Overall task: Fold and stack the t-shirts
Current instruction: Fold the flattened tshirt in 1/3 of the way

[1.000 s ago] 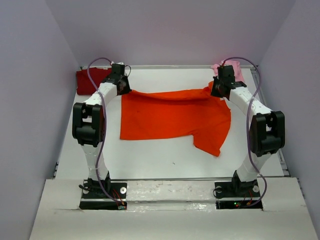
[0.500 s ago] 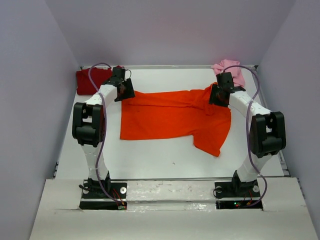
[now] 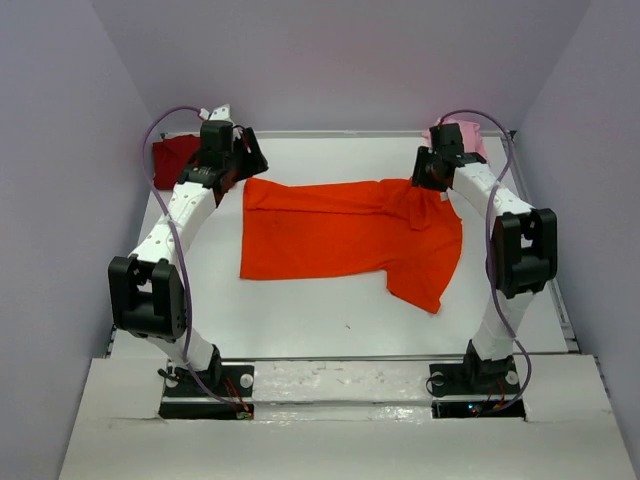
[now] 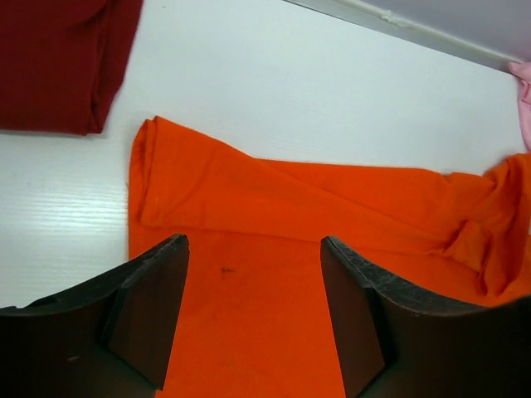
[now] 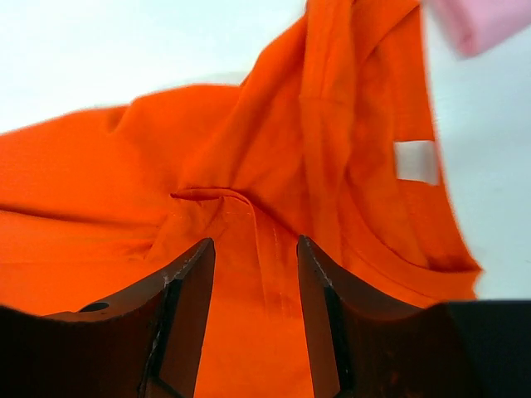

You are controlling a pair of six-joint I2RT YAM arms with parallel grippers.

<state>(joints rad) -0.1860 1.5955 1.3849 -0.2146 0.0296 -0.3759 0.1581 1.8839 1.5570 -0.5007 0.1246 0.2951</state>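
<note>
Since a second ago both tools had let go of the far edge of the orange t-shirt (image 3: 340, 230) and had risen from it. The left arm had also swung outward, with its elbow now lower and more to the left.

The left tool (image 4: 253, 242) hung over the far left corner of this shirt with its fingers apart and nothing between them. Under it the cloth lay flat, with a narrow folded strip along the far edge and a small dark spot (image 4: 224, 269) near the tool.

The right tool (image 5: 255, 242) also had its fingers apart, above the wrinkled collar part at the far right corner, where a white label (image 5: 415, 162) showed. The cloth there was bunched in folds below the fingers, not gripped.

The orange t-shirt was spread on the middle of the white counter (image 3: 330, 310), with one sleeve pointing to the near right.

The dark red t-shirt (image 3: 170, 160) lay folded at the far left corner of the counter, near the orange one but apart from it, and the left arm partly hid it in the top view. The pale pink t-shirt (image 3: 468, 135) lay crumpled at the far right corner, just behind the right tool, close to the orange collar. A purple cable (image 3: 160, 125) looped over each arm. Plain walls closed the counter on three sides.
</note>
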